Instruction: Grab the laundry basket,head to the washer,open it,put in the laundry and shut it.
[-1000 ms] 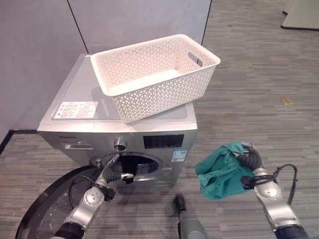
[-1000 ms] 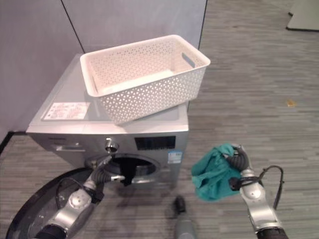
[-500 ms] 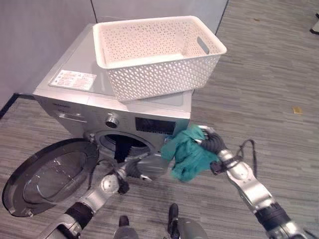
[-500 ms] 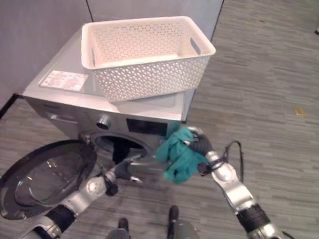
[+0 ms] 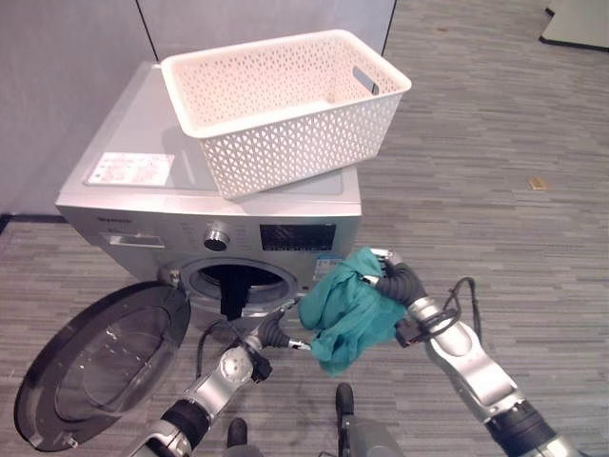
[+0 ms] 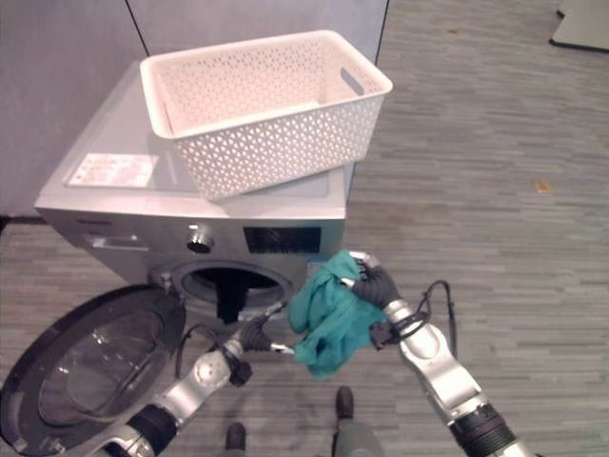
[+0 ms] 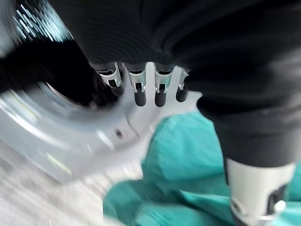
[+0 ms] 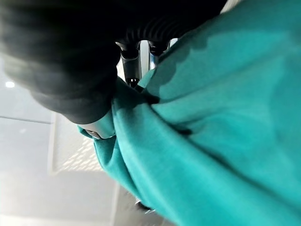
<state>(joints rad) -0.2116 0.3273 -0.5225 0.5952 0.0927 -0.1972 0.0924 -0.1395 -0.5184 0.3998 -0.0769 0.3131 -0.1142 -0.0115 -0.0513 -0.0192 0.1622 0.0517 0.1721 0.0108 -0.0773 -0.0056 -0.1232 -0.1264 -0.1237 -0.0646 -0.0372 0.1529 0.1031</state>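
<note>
Teal crumpled cloth (image 5: 350, 309) bunched in right robot hand (image 5: 398, 282) just beside open silver washer drum (image 5: 236, 286), left robot hand (image 5: 273, 333) relaxed below; trailing folds could snag on the rim.

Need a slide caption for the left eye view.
Right robot hand carries teal cloth toward the open washer; empty basket on top.
</note>
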